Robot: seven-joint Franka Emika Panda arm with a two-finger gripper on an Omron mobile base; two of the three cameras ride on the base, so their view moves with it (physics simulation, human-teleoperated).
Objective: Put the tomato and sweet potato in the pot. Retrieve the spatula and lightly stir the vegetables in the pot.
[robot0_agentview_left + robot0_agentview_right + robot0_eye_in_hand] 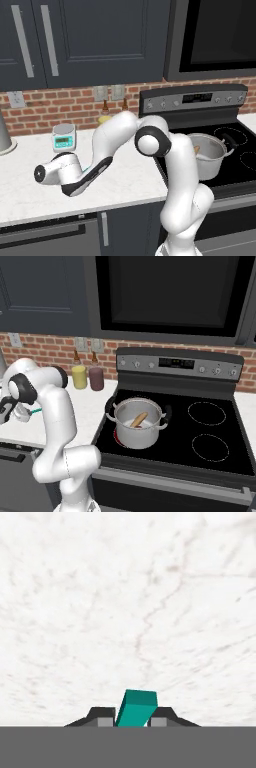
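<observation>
One tool: gripper [133, 721] is hanging over the white counter [150, 612], left of the stove, its two tips clamped on the teal spatula [136, 708] handle.
Spatula axis: handle is running up between the tips; blade is hidden.
Pot position: pot [138, 422] is sitting on the stove's front-left burner, well apart, to the arm's right.
Pot contents: sweet potato [139, 419] is lying inside; tomato cannot be made out.
Coming move: likely carrying rightward to the pot.
</observation>
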